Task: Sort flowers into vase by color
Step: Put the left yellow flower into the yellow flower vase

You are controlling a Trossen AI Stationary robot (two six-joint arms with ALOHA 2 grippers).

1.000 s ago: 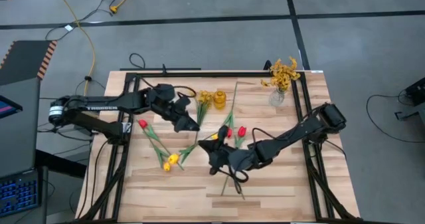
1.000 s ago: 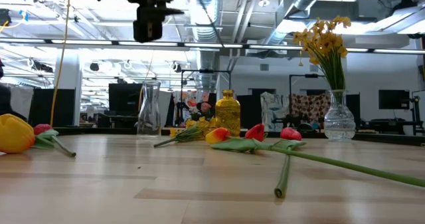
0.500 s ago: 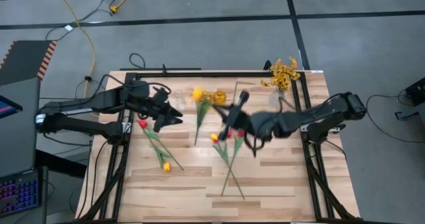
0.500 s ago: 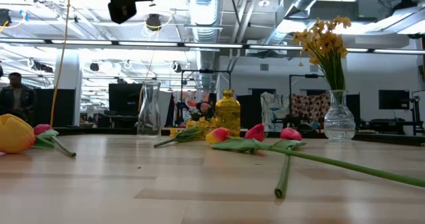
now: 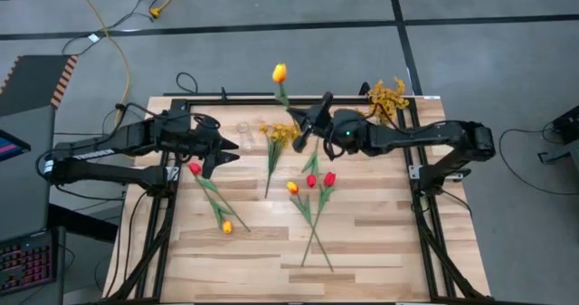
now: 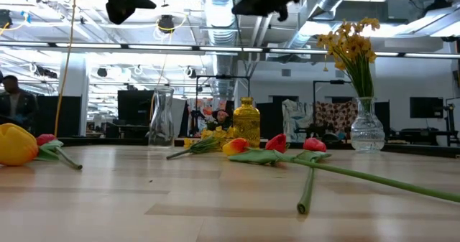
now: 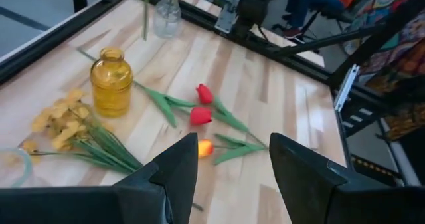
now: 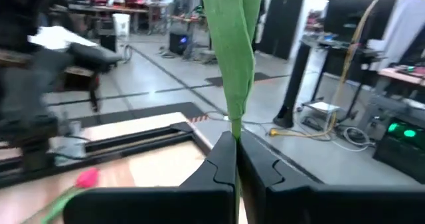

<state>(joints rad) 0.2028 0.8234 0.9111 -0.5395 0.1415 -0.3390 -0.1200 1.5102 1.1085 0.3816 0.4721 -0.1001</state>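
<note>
a: where is the right pincer?

b: it is raised above the far middle of the tabletop, clenched on the green stem of a yellow-orange tulip. the bloom stands up past the tabletop's far edge.

a: and the left pincer?

b: it hangs over the left part of the tabletop with its fingers spread and nothing between them. a red tulip lies just beside it.

a: what else lies on the wood?

b: two red tulips and an orange tulip lie together near the middle, and a yellow tulip lies toward the near left. a mustard-yellow spray lies by the amber vase. a clear vase at the far right corner holds yellow blossoms, and another clear vase stands upright near the amber one.
</note>
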